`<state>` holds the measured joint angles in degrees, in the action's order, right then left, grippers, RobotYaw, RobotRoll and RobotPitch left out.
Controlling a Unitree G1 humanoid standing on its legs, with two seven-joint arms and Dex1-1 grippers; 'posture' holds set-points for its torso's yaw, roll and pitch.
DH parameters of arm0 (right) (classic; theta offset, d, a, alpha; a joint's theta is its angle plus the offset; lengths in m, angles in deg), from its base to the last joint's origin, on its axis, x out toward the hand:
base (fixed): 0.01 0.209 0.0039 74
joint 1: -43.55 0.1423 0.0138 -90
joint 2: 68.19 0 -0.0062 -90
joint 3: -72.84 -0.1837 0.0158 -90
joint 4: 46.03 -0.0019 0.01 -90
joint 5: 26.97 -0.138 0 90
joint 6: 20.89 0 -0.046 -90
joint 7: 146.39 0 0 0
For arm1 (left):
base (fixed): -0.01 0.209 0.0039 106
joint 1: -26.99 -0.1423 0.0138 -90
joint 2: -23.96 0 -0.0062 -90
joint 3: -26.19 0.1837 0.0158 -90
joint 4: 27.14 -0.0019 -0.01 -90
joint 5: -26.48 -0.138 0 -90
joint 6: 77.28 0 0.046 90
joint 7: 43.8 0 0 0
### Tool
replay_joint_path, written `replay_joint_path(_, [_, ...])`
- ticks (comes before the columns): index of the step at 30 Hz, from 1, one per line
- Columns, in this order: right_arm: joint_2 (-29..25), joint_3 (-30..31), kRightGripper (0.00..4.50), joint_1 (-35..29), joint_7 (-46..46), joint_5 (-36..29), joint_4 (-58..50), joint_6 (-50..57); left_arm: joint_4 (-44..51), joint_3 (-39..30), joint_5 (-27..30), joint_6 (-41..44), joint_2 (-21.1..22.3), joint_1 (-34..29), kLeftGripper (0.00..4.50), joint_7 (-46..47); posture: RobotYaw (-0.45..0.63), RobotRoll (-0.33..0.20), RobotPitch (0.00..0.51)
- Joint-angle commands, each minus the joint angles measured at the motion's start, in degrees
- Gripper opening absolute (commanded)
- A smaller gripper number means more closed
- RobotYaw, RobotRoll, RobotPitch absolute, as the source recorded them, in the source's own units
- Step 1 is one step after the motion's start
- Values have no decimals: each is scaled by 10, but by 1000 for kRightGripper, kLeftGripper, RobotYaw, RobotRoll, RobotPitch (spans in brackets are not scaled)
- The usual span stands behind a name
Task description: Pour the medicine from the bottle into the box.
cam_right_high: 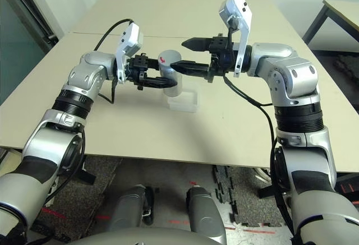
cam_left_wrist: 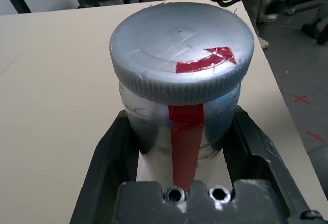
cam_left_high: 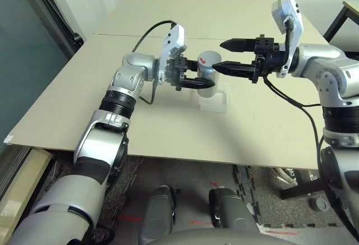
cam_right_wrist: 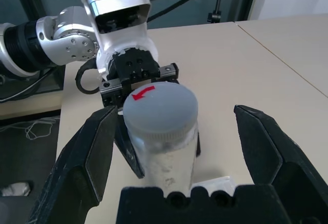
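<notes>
the small silver-grey cylindrical bottle [cam_left_high: 207,75] with the red strip on its side is seen near the centre of the head views, held upright above the shallow transparent plastic box [cam_left_high: 215,101], which lies on the beige table [cam_left_high: 84,88] just below and slightly right of it. the left gripper [cam_left_high: 193,81] is clenched around the bottle's body below the round grey ribbed cap [cam_left_wrist: 182,47], which is not yet removed. the right gripper [cam_right_wrist: 179,147] is spread wide, level with the cap, one finger to each side and neither touching.

the step in hand is judged to be uncapping. it is done well if the cap is centred between the open fingers before they are closed, the ribbed rim alone is gripped, and the bottle is kept upright and firmly clamped while the cap is twisted, so nothing is spilled outside the box.
</notes>
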<state>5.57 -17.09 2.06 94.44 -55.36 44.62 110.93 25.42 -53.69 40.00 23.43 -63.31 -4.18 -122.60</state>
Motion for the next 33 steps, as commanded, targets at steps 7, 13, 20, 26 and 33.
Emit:
replay_joint_path(7, [14,22,4500,4,-8,-9,-15,5,-11,3,-8,-7,-9,13,2481,-9,-74,0,70])
replay_joint_path(13, [24,33,4500,13,-9,3,-1,-12,-5,4,-8,-3,-11,10,2481,-10,-70,0,72])
replay_joint_path(20, [28,39,4500,22,-16,18,25,-32,10,5,-6,5,-13,2,2481,-10,-63,0,75])
replay_joint_path(26, [25,35,4500,22,-24,27,40,-41,19,5,-5,10,-13,-2,2481,-10,-65,0,78])
replay_joint_path(33, [12,25,4500,14,-25,21,32,-35,17,5,-6,11,-13,-2,2481,-9,-68,0,76])
